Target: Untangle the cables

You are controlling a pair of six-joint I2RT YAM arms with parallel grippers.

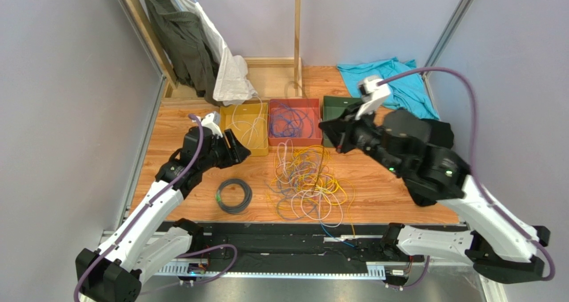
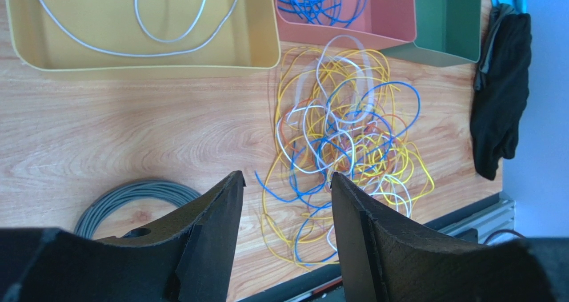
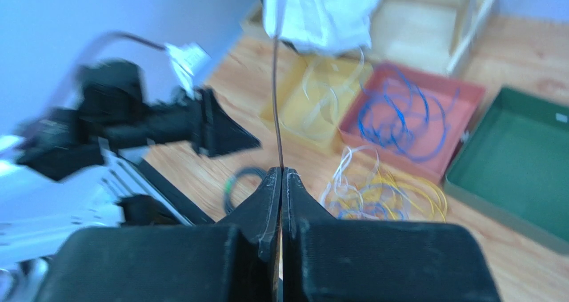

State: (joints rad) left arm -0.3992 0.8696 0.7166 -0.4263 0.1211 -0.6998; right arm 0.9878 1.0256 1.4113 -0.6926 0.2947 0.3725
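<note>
Top external: wooden table between grey walls; left claw gapes, right claw pinches a wire.

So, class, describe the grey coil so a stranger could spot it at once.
On the wooden table, look between the yellow bin and the near edge, left of the tangle. The coil lies flat there, alone. Only it is grey and wound into a neat ring; its neighbours are loose, sprawling wires.
</note>
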